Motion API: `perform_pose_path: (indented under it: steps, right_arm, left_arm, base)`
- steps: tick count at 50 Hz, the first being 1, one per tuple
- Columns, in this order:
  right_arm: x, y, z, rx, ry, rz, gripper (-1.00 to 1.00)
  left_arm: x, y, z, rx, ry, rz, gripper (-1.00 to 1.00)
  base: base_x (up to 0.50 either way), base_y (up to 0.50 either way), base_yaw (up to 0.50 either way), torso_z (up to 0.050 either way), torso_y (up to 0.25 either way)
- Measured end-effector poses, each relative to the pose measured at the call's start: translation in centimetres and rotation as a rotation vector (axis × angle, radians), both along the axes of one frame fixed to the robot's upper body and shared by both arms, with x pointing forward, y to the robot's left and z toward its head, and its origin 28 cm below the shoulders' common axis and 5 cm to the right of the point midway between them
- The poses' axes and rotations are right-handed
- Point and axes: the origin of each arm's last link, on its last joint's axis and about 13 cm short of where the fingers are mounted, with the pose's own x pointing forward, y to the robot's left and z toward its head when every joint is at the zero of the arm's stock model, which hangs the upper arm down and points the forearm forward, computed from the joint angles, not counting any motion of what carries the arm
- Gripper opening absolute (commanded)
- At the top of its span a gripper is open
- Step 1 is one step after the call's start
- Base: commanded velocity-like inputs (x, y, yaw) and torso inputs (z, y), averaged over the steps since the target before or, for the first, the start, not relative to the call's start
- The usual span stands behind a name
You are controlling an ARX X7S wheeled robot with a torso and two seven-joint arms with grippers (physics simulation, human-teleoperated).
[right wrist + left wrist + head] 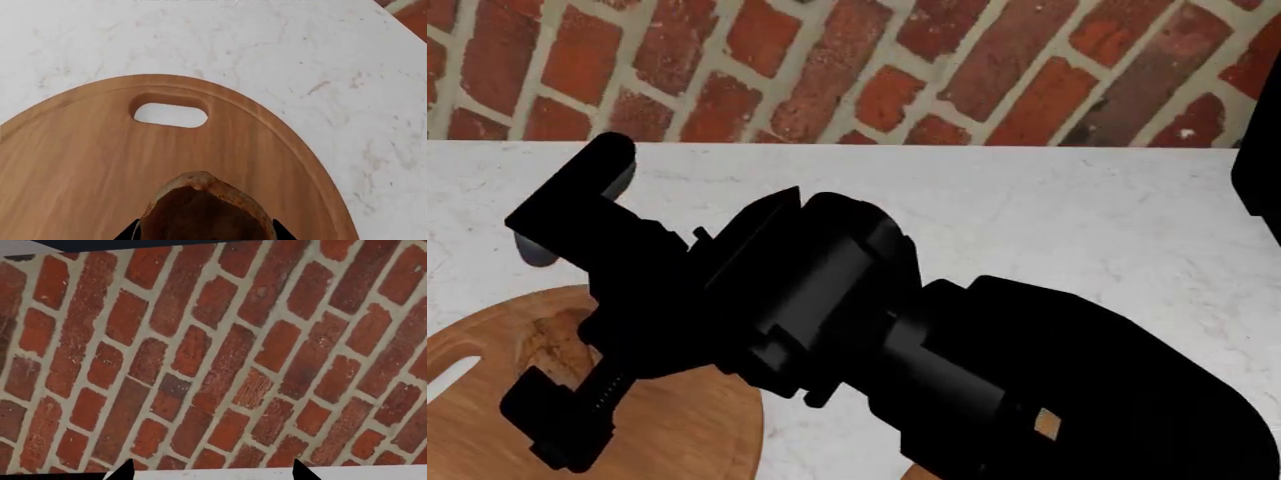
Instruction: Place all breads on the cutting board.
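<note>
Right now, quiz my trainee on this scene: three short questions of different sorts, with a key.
1. True or false: the cutting board lies on a marble counter.
2. Between the jaws of the right gripper sits: A) a brown roll; B) a knife; C) nothing.
3. Fill in: the left wrist camera mostly faces a ____ wall.
Key: 1 true; 2 A; 3 brick.
</note>
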Motion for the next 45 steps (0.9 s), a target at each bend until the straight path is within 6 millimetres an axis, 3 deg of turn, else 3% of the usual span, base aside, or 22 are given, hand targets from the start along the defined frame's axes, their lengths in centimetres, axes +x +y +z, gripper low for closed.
perform_pose_path:
  steps: [8,9,21,34,45]
  right_arm:
    - [0.0,0.0,-0.2,0.006,-0.007,0.002,-1.0]
    - [0.0,-0.1,-0.2,0.006,-0.007,0.002,1.0]
    - [-0.2,0.2,-0.3,-0.032,-0.039,0.026,1.0]
    - [-0.9,0.9,3.9,-0.006,-0.151,0.039,1.0]
    - [-3.4,-0.9,6.9,0.008,-0.184,-0.008,1.0]
  left_arm:
    - [-0.1,0.1,0.0,-0.004,0.0,0.003,1.0]
    - [-0.1,0.1,-0.1,-0.004,0.0,0.004,1.0]
    - [-0.2,0.2,-0.1,-0.008,0.0,0.006,1.0]
    - [-0.4,0.1,0.1,-0.008,-0.005,0.002,1.0]
    - [-0.3,-0.1,0.3,-0.007,-0.007,-0.006,1.0]
  base:
    - [0.0,0.0,0.0,0.0,0.0]
    - [0.0,0.0,0.0,0.0,0.0]
    - [0.0,0.0,0.0,0.0,0.0]
    - [0.0,0.0,0.0,0.0,0.0]
    - [0.0,0.0,0.0,0.0,0.0]
